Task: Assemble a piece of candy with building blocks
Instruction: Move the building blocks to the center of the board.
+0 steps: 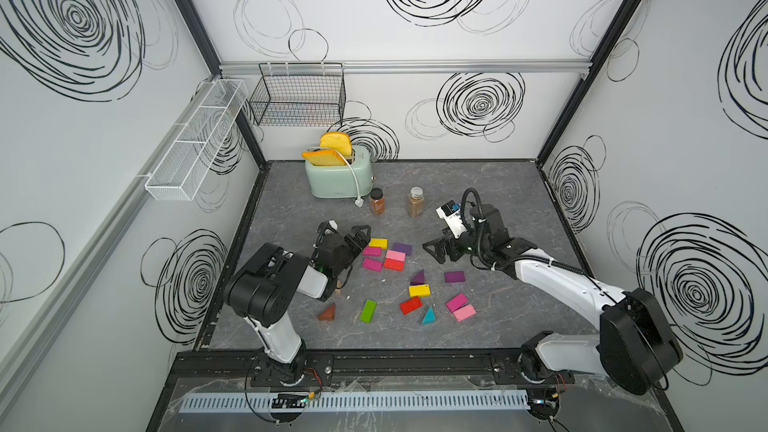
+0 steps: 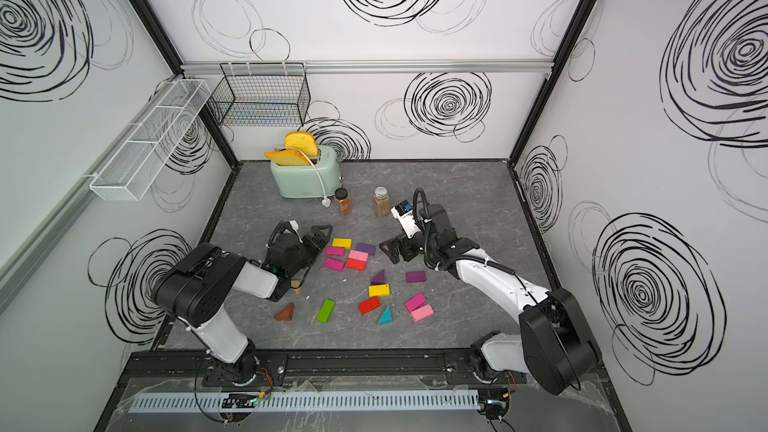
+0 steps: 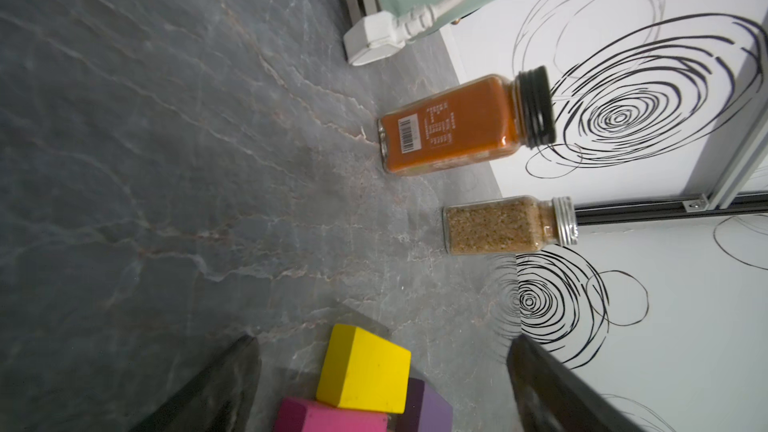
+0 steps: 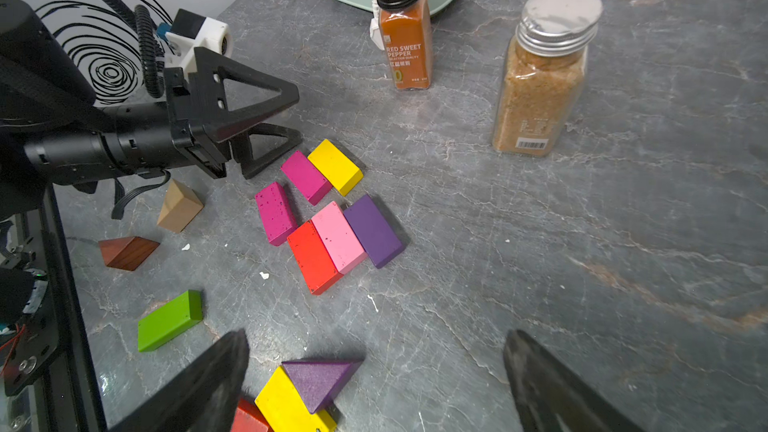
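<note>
Both tools are released and hold nothing. My left tool (image 1: 365,238) is spread wide and sits low at centre-left of the frame in both top views. Its tips are just beside the yellow brick (image 1: 377,243) and the upper magenta brick (image 1: 371,251). In the left wrist view that yellow brick sits btw my fingers (image 3: 216,392); whether either one touches it, can't tell. My right tool (image 1: 432,252) is also fully spread, hanging right of centre, apart from every block. The purple brick (image 1: 402,248) is to its left in the frame and the purple wedge (image 1: 418,277) is below it.

The building blocks all lie on the table (image 1: 519,189). Six sit in a tight group at centre: yellow brick, upper magenta brick, lower magenta brick (image 1: 372,264), pink brick (image 1: 395,256), red brick (image 1: 393,264) and purple brick. In the right wrist view the pink one lies flush btw the red and purple ones. The rest are scattered toward lower centre. The purple wedge is right against a second yellow brick (image 1: 419,290). The teal wedge (image 1: 428,315), green brick (image 1: 368,311) and brown wedge (image 1: 328,312) lie lower.

Hard to see:
- The tan wedge (image 4: 179,205) is mostly under my left arm in the top views and clear only in the right wrist view.
- The left wrist view cuts off the magenta and purple bricks at the frame edge.
- The right wrist view cuts off the second yellow brick.
- The white specks (image 4: 264,275) on the table are too small to ID.
</note>
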Controlling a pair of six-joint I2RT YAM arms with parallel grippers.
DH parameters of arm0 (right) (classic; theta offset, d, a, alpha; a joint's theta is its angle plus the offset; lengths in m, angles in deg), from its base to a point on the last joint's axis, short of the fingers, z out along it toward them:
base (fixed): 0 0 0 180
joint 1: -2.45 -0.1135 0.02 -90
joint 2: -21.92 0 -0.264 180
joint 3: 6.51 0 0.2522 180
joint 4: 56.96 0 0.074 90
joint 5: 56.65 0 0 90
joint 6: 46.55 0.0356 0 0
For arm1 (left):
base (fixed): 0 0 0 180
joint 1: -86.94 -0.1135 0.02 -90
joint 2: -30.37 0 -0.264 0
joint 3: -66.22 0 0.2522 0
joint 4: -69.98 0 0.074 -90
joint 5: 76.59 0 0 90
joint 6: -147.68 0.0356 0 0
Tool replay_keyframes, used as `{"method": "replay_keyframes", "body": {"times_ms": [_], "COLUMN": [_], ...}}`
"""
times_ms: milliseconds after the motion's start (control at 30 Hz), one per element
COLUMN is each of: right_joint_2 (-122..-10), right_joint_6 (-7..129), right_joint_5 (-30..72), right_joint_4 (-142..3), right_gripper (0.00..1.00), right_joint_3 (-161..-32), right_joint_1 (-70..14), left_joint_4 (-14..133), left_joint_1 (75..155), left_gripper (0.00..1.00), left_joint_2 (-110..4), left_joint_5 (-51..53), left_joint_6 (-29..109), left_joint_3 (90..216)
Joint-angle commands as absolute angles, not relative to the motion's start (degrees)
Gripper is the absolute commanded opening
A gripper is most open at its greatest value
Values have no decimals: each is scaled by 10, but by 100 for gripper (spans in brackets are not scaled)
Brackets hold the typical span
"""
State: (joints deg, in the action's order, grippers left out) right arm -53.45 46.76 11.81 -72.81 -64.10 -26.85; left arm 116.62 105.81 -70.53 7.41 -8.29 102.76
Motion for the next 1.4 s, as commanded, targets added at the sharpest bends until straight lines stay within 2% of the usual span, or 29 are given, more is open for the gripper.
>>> {"method": "replay_keyframes", "body": {"times_ms": [0,400,1100,1300,1367], "right_joint_2": [-548,-569,-574,-576,-574], "right_joint_6": [475,472,471,471,473], "right_joint_5": [108,106,106,114,116], "right_joint_4": [-725,-727,-731,-736,-735], "right_gripper": [99,99,99,99,99], "right_joint_3": [-642,-661,-653,-658,-659], "right_joint_1": [-261,-256,-234,-231,-231], "left_joint_4": [1234,1285,1259,1147,1010], "left_joint_1": [1060,1070,1091,1060,1050], "left_gripper": [98,98,98,98,98], "left_joint_2": [-720,-793,-793,-711,-640], "left_joint_5": [68,45,55,55,67], "left_joint_6": [-73,-87,-90,-37,15], "left_joint_3": [1046,1066,1095,1100,1119]}}
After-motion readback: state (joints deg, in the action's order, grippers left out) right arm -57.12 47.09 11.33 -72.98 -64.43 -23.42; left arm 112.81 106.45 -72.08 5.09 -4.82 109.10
